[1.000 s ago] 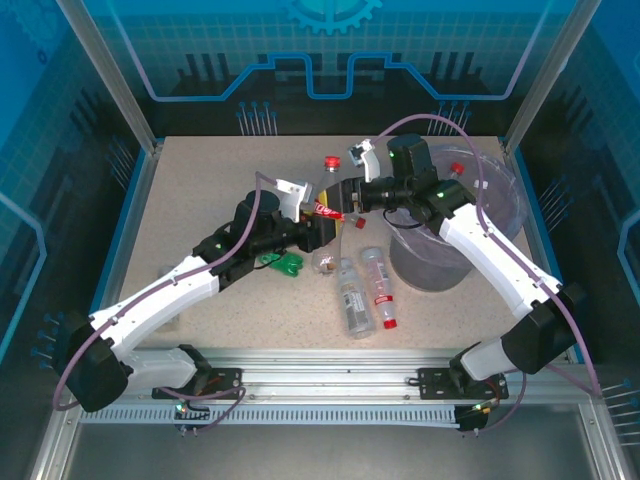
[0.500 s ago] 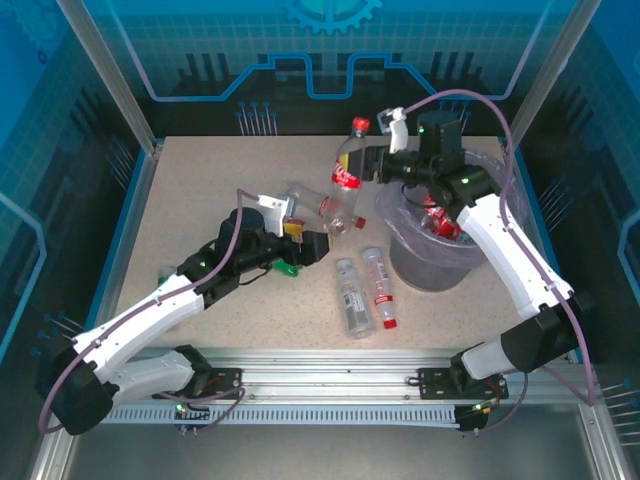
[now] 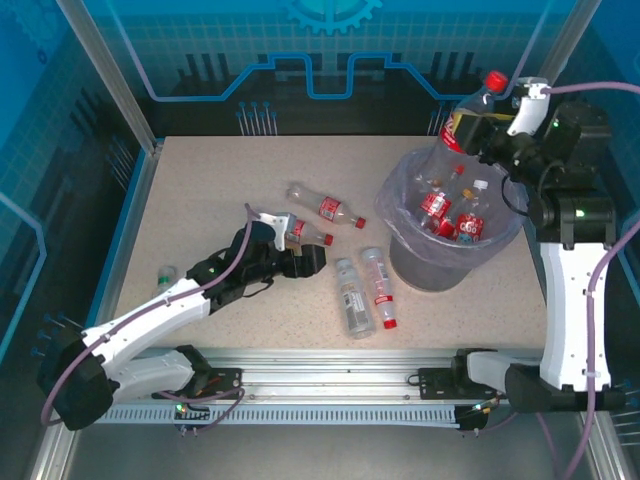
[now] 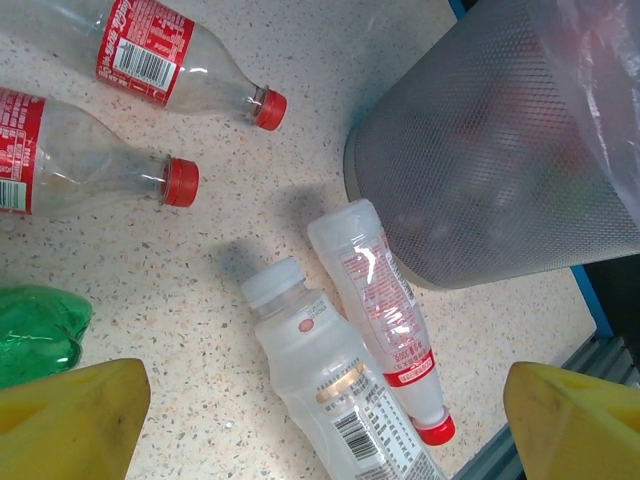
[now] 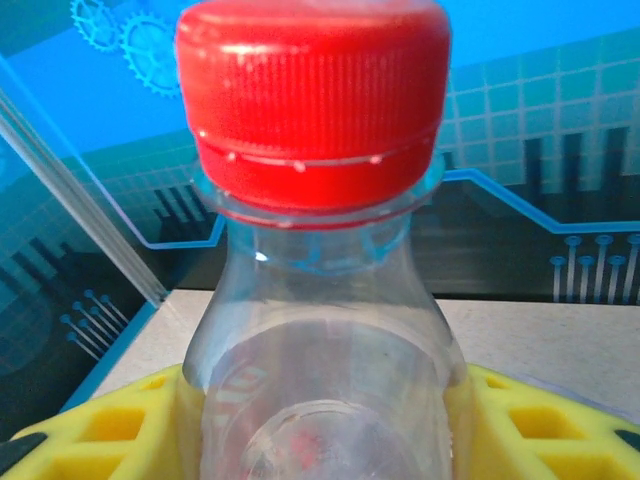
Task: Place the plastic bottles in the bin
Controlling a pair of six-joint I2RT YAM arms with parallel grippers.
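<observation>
Drop-off stage: red-capped bottle point(image 3: 466, 122) pinched between right fingers point(image 5: 100, 430) above bin point(image 3: 425, 268) rim; left fingers point(image 4: 70, 420) spread, empty. Next: centre over bin, release.

No word or number is sharp enough for me to read. From my left wrist camera, the upper red-capped bottle point(image 4: 190, 62) wears a red label with a white panel and a barcode, the print too small to make out. The white-capped bottle point(image 4: 320, 370) carries a pale label with a barcode and tiny lines of print. The slim bottle point(image 4: 380, 305) beside it has red print and a red-and-white band. From overhead, the raised bottle point(image 3: 460, 130) shows a red label, unreadable. A gear emblem point(image 3: 331, 12) marks the blue back panel point(image 3: 200, 40).
</observation>
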